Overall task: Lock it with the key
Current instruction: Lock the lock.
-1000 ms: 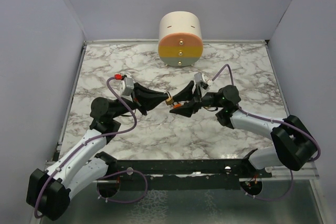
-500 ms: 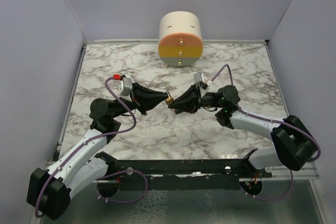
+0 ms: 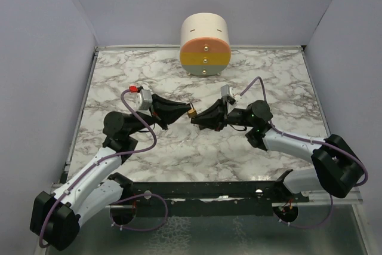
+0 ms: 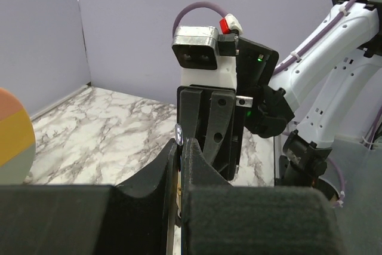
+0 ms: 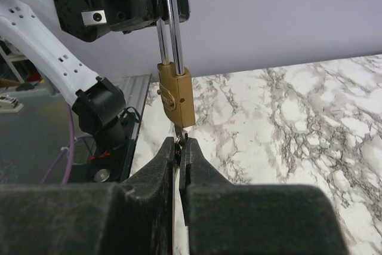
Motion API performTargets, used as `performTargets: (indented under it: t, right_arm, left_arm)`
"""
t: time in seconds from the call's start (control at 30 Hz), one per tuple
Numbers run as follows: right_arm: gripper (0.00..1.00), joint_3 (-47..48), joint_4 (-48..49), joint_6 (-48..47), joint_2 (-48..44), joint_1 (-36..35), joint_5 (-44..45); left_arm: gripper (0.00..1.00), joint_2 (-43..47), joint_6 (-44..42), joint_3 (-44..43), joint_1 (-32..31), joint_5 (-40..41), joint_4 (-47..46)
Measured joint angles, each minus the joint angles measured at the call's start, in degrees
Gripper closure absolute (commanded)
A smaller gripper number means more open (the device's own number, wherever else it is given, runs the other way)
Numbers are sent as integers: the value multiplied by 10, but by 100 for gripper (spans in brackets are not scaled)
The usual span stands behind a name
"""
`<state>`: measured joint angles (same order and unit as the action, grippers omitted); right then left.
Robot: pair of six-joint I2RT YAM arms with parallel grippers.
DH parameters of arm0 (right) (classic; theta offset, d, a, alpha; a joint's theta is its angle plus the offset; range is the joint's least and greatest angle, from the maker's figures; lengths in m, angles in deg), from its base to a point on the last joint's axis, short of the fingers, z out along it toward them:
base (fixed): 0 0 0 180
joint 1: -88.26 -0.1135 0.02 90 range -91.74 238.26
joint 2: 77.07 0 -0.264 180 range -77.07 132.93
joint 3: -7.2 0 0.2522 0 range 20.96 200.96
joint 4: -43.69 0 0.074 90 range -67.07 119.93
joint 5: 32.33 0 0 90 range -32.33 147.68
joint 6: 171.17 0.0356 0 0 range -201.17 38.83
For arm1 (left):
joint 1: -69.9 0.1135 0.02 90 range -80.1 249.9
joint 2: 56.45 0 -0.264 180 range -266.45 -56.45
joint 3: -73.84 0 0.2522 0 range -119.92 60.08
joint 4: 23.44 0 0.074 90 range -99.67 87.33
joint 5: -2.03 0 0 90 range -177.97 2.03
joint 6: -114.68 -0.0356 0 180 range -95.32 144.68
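Observation:
A small brass padlock point(image 5: 175, 97) hangs in the air above the marble table point(image 3: 149, 76). Its silver shackle point(image 5: 169, 28) is pinched in my left gripper point(image 4: 180, 144), which is shut on it. The key point(image 5: 183, 137) sticks out of the padlock's underside, and only a bit of its metal blade shows. My right gripper point(image 5: 182, 144) is shut on the key just below the padlock body. From above, the left gripper point(image 3: 186, 111) and the right gripper point(image 3: 197, 118) meet tip to tip at the padlock point(image 3: 192, 112) over the table's middle.
A cream cylinder point(image 3: 205, 43) with an orange, yellow and green face stands at the back centre. Grey walls close in the table on three sides. A black rail point(image 3: 197, 190) runs along the near edge.
My right gripper, open a second ago, has shut on the key under the padlock. The left gripper has kept its hold on the shackle and shifted slightly.

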<state>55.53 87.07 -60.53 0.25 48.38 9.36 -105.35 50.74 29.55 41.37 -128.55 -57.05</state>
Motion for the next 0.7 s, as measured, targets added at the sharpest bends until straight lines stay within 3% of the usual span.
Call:
performTargets:
  t: [0.57, 0.7]
  right_arm:
    - [99, -47, -52, -21, -9, -15, 27]
    - [99, -46, -118, -45, -42, -21, 98]
  left_arm:
    - [100, 14, -109, -56, 3, 89, 77]
    - [100, 25, -116, -37, 3, 139, 130]
